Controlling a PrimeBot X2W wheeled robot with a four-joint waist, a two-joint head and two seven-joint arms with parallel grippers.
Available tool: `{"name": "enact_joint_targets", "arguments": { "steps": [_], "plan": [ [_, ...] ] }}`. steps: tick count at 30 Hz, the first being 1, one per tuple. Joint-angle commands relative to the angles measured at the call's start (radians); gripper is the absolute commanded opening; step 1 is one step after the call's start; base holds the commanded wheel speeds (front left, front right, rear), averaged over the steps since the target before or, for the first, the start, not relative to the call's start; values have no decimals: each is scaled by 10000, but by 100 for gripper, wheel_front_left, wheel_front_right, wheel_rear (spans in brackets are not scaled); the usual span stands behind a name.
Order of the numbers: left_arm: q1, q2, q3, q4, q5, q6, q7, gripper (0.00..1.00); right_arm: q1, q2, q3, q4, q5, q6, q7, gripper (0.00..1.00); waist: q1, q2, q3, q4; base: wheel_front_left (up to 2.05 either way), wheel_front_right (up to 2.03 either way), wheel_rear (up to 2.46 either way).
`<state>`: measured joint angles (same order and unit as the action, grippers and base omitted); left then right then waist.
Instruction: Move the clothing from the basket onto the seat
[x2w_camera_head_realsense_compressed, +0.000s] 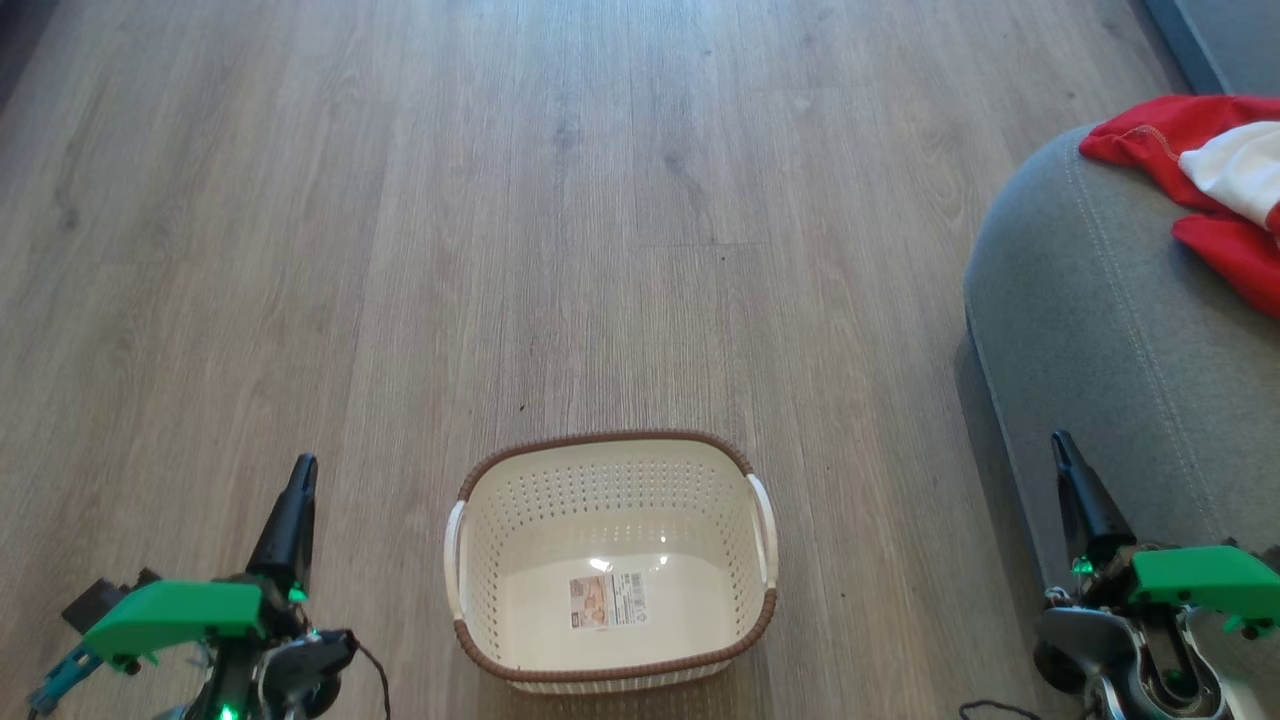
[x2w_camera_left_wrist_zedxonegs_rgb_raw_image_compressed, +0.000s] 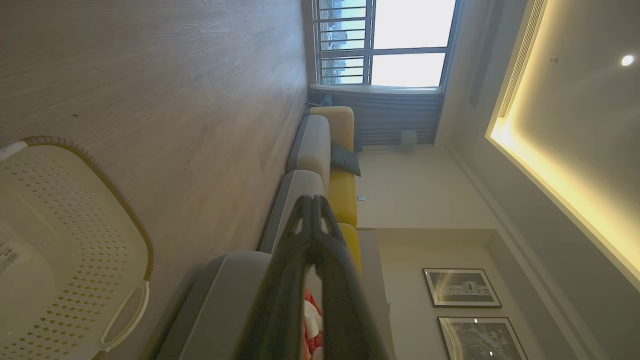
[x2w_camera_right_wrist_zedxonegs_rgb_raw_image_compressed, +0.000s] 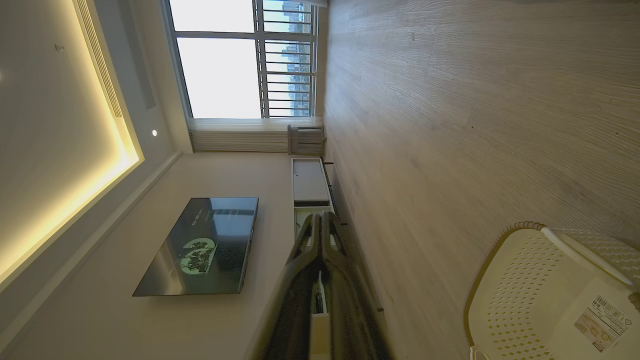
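Basket (x2w_camera_head_realsense_compressed: 600, 438): one, oval, cream plastic with perforated walls, a brown woven-look rim and two white side handles. It stands upright on the wooden plank floor (x2w_camera_head_realsense_compressed: 500, 200), between the two grippers and apart from both. Inside it there is one label sticker (x2w_camera_head_realsense_compressed: 607, 600) flat on the bottom, with bare cream plastic around it.

Seat (x2w_camera_head_realsense_compressed: 1100, 300): grey upholstery with light stitched seams, to the right of the basket and not touching it. The clothing (x2w_camera_head_realsense_compressed: 1150, 140) lies on the seat's top near its rounded far corner, as one red heap with a white panel. It runs off the right edge of the head view, so I cannot tell how many garments there are.

Left gripper (x2w_camera_head_realsense_compressed: 303, 468): the jaws are closed, with the fingertips meeting and nothing between them. It hangs over the floor to the left of the basket. In the left wrist view a patch of the red and white cloth shows behind the fingers.

Right gripper (x2w_camera_head_realsense_compressed: 1060, 445): the jaws are closed and hold nothing. It is over the seat, just inside its left edge; whether it touches the seat I cannot tell.

Count: two grippers, one basket, one seat, one sticker.
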<state>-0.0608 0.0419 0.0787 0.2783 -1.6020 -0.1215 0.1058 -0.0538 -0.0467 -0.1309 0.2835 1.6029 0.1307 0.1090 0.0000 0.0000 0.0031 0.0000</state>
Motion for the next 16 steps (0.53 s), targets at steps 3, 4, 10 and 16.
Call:
{"name": "enact_joint_targets", "arguments": {
  "steps": [3, 4, 10, 16],
  "plan": [
    [-472, 83, 350, -332, -67, -92, 74, 0, -541, -35, 172, -387, 58, 0, 41, 0, 0, 0, 0, 0, 0, 0, 0],
    [-472, 83, 350, -332, -67, -92, 74, 0, -541, -35, 172, -387, 58, 0, 41, 0, 0, 0, 0, 0, 0, 0, 0],
    [-472, 83, 350, -332, -67, -92, 74, 0, -541, -35, 172, -387, 58, 0, 41, 0, 0, 0, 0, 0, 0, 0, 0],
    [-472, 83, 350, -332, -67, -92, 74, 0, -541, -35, 172, -387, 58, 0, 41, 0, 0, 0, 0, 0, 0, 0, 0]
  ]
}}
